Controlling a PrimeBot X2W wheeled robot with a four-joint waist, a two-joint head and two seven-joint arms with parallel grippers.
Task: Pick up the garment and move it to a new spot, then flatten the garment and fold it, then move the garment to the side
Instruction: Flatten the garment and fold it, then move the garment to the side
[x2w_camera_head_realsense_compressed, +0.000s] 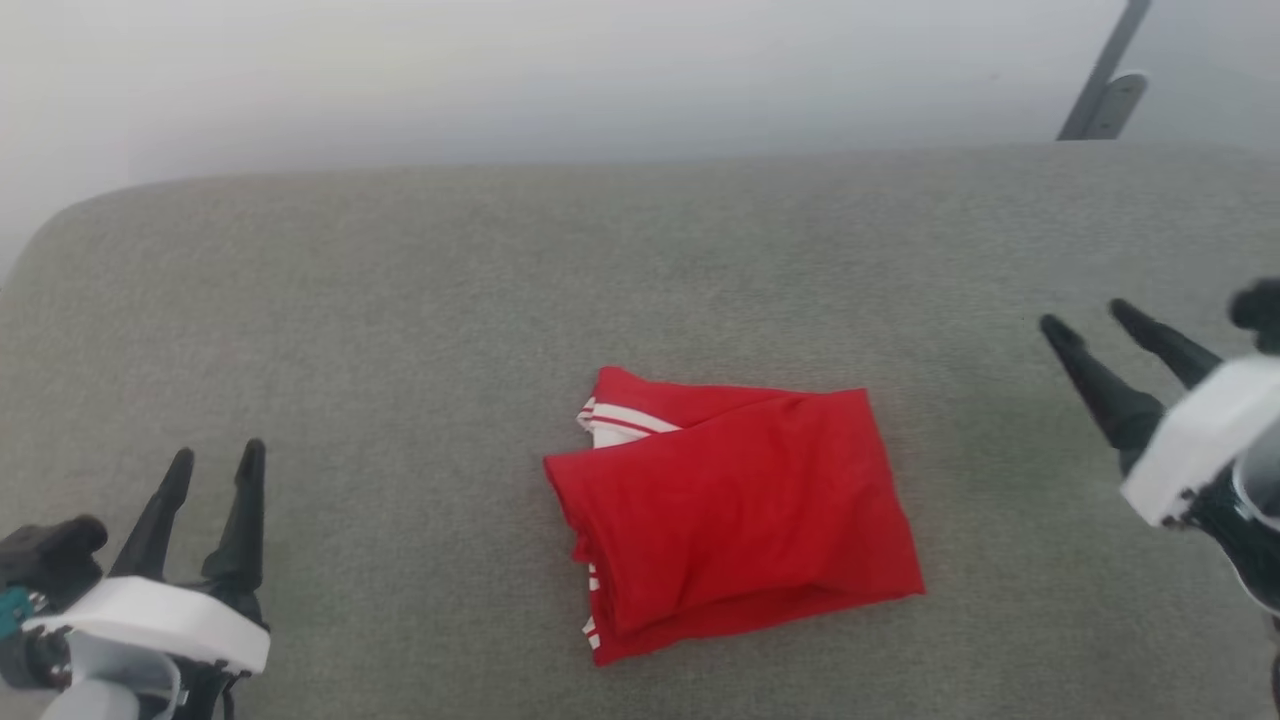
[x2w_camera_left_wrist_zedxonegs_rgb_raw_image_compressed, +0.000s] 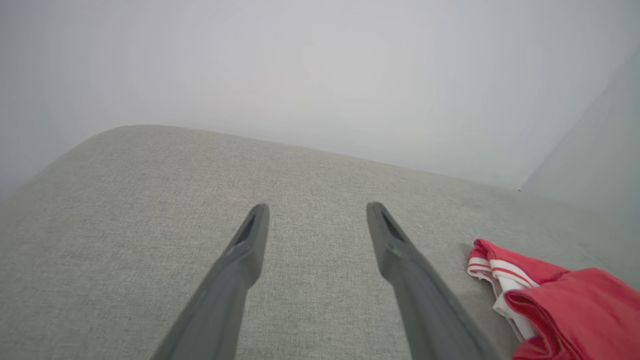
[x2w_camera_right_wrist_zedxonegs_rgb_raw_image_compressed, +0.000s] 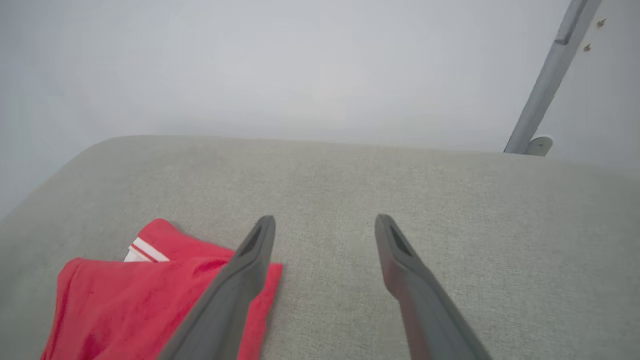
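Near the middle of the grey upholstered surface (x2w_camera_head_realsense_compressed: 400, 330), a touch toward 6 o'clock in the head view, lies the garment (x2w_camera_head_realsense_compressed: 735, 510), folded into a rough red rectangle with striped trim (x2w_camera_head_realsense_compressed: 625, 420) peeking out at its 10 o'clock corner and 8 o'clock edge. At 8 o'clock the left gripper (x2w_camera_head_realsense_compressed: 217, 452) hangs well apart from it, jaws spread with nothing between them. At 3 o'clock the right gripper (x2w_camera_head_realsense_compressed: 1086, 316) is nearer the cloth but clear of it, jaws likewise spread and empty. The jersey looks light, soft and limp, so its layers would likely slide open if lifted by 1 corner; 2 pinches through all layers on opposite edges seem safer. Bare fabric lies open toward 9, 12 and 3 o'clock. The surface's rounded edge curves at 10 o'clock, and a grey metal pole (x2w_camera_head_realsense_compressed: 1100, 75) stands beyond at 1 o'clock.
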